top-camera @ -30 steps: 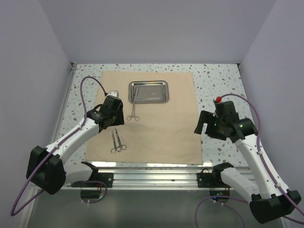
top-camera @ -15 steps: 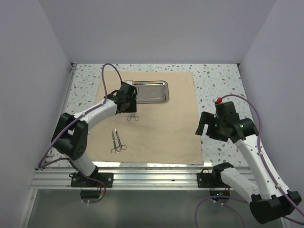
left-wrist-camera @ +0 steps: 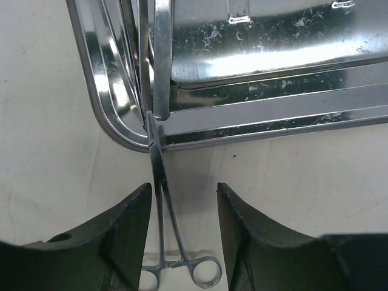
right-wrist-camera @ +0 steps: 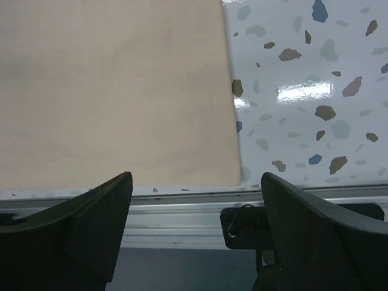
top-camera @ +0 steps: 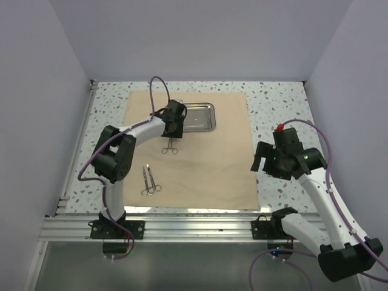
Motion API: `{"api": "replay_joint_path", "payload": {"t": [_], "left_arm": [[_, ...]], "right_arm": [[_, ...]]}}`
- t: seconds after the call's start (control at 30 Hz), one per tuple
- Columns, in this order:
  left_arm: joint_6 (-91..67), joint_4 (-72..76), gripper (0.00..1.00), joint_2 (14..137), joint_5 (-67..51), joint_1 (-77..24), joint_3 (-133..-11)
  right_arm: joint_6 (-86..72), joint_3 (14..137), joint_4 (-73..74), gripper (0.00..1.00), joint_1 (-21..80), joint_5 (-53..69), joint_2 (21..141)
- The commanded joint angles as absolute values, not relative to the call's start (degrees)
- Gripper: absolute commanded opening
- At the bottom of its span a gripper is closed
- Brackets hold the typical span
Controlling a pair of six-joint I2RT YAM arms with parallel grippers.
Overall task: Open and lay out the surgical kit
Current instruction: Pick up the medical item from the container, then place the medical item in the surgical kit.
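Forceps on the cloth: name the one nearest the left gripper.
The forceps touching the tray, under the left gripper; the other two lie apart, farther down the cloth.

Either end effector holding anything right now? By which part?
Nothing is held. The left end effector stands open astride the forceps shank just outside the tray, fingers clear of it. The right end effector is open and empty over the cloth edge.

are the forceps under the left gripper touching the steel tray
Touching. The left wrist view shows the forceps lying across the steel tray rim, rings on the cloth, tips inside.
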State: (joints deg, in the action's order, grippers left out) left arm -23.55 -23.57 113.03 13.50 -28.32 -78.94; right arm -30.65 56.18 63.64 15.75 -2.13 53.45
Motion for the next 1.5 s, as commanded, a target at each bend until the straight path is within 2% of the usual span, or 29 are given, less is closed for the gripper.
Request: {"api": "replay_joint_path", "payload": {"t": [0.0,0.1,0.2,0.27,0.3,0.37,0.7,0.83,1.07,1.27,1.3,1.37,1.4,1.47], "left_arm": [[-22.1,-24.1,0.5,114.6,15.8,-28.6,-81.3],[-22.3,-24.2,0.47,116.4,15.6,-28.6,-81.4],[-22.4,-24.0,0.4,116.8,15.5,-28.5,-80.8],[-22.4,-23.6,0.29,117.0,15.0,-28.5,-80.4],[-22.4,-23.7,0.16,117.0,15.0,-28.4,-80.4],[-22.5,-23.8,0.0,117.0,15.0,-28.4,-80.7],[-22.9,-31.7,0.0,109.2,17.7,-28.4,-89.6],[-23.5,-35.3,0.0,101.8,19.9,-28.5,-87.3],[-30.1,-35.2,0.0,81.9,20.5,-28.8,-62.7],[-35.0,-31.7,0.0,73.5,18.1,-29.3,-46.3],[-35.6,-31.0,0.02,72.3,17.8,-29.4,-45.0],[-35.9,-29.5,0.13,71.8,17.5,-29.4,-42.4],[-35.9,-29.3,0.22,71.9,17.6,-29.4,-41.9],[-35.9,-29.2,0.3,72.8,18.4,-29.4,-41.7]], "right_arm": [[-31.4,57.9,64.1,0.91,16.0,-3.7,53.9],[-31.3,57.6,63.5,0.91,15.9,-3.9,54.4],[-31.1,57.4,63.1,0.91,16.0,-3.7,55.2],[-30.9,57.4,62.8,0.91,16.0,-3.7,55.5],[-30.6,57.4,62.7,0.91,16.0,-3.7,55.7],[-30.4,57.4,62.5,0.91,15.9,-3.5,56.0],[-28.8,57.8,61.4,0.91,16.0,-1.8,56.4],[-28.5,58.5,60.2,0.91,16.0,-0.3,57.4],[-28.4,62.2,57.1,0.91,16.0,2.6,61.1],[-28.8,63.5,55.9,0.91,16.5,4.7,64.3],[-28.9,63.8,55.7,0.91,16.7,4.9,64.7],[-28.9,64.0,55.4,0.91,16.9,4.9,65.4],[-28.8,64.2,55.5,0.91,16.9,4.9,65.6],[-28.7,64.4,55.5,0.91,17.0,4.8,66.0]]}}
